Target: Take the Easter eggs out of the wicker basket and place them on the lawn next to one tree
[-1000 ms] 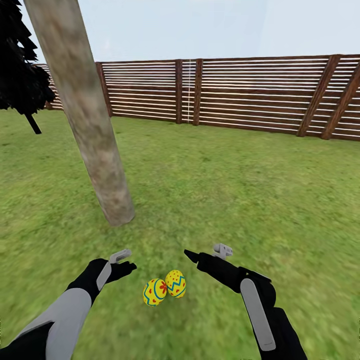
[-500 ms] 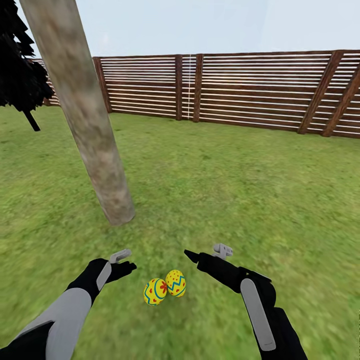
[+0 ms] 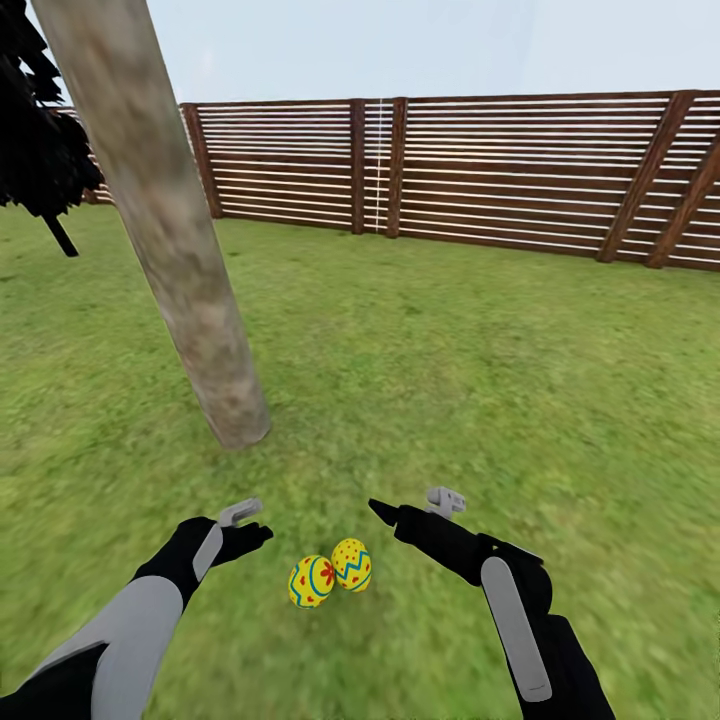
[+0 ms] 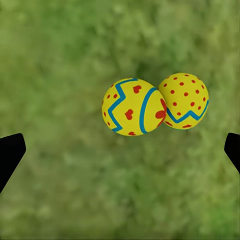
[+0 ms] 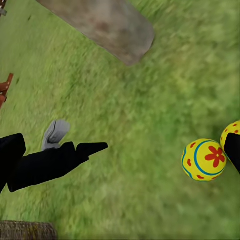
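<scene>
While camera tilts, eggs [image 3: 330,573] unmoved

two bright yellow eggs [image 3: 331,574] with blue zigzag bands, red dots and hearts; mottled green lawn [image 3: 480,340]; pale grey-brown trunk [image 3: 170,230]; brown slatted fence [image 3: 500,170]; far-left tree [image 3: 35,130] nearly black.

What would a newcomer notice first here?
Two bright eggs lying touching on the lawn, between the left gripper and right gripper, both open and empty. Next, the pale tree trunk rising just beyond them, leaning across the head view. Behind runs a brown slat fence.
</scene>
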